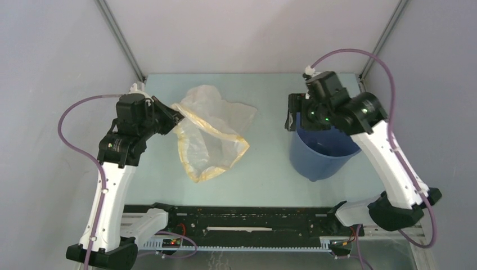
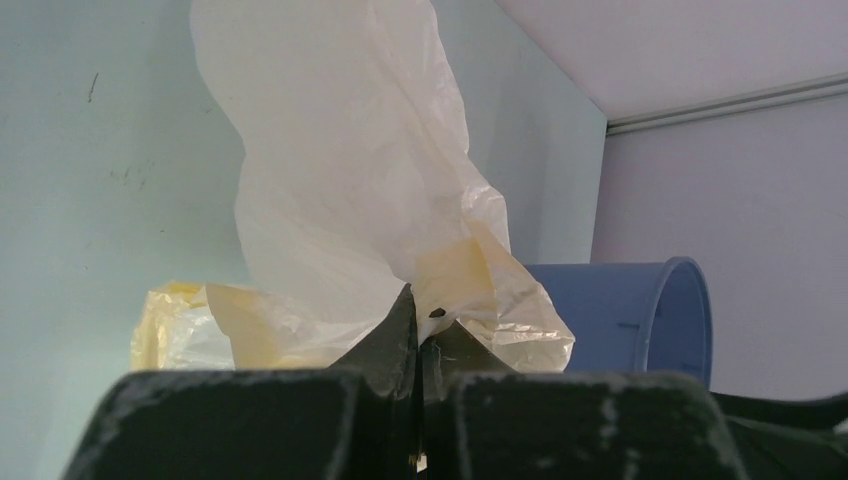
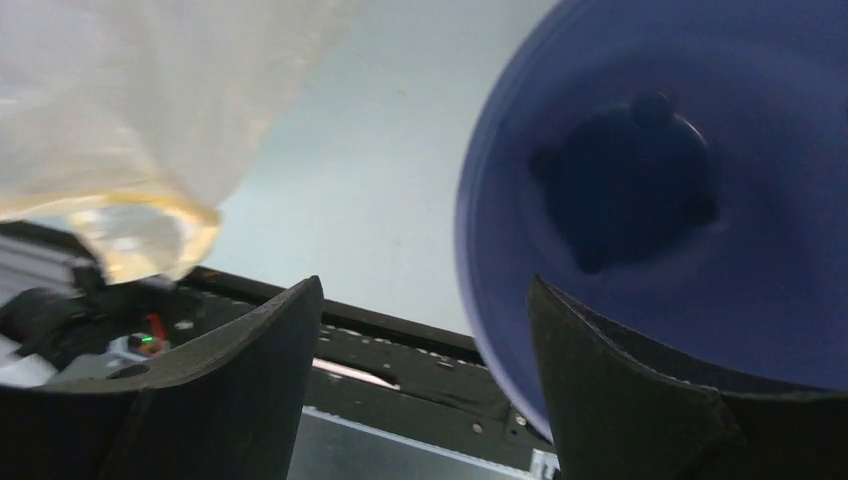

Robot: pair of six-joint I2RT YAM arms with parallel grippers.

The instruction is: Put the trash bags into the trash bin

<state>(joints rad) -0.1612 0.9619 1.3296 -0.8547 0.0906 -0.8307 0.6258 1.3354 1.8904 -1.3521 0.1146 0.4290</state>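
Hidden in the top view: the right arm's wrist covers the far left part of the trash bin's (image 1: 322, 158) rim, and the right gripper (image 1: 293, 115) there shows only as a dark block, its fingers hard to separate.
Cut off: in the left wrist view the trash bag (image 2: 340, 180) runs out of the top of the picture, and the bin's base is lost behind the gripper body.
Hard to make out: in the right wrist view the bag is a blurred pale sheet in the upper left corner. A dark blotch lies inside the bin; I cannot tell what it is.
Left gripper (image 2: 418, 312): pressed together, pinching a cream-tinted fold of the bag's edge between its fingertips.
Right gripper: spread wide and holding nothing. The bin's near rim runs down into the gap, close to the right-hand finger (image 3: 610, 390); whether they touch cannot be told.
Trash bag: outside the bin, on the left half of the bench (image 1: 270, 169). One edge is lifted in the left gripper while the rest spreads crumpled on the surface.
Trash bin: upright on the right half of the bench, mouth open, apart from the bag, with the right gripper over its left rim.
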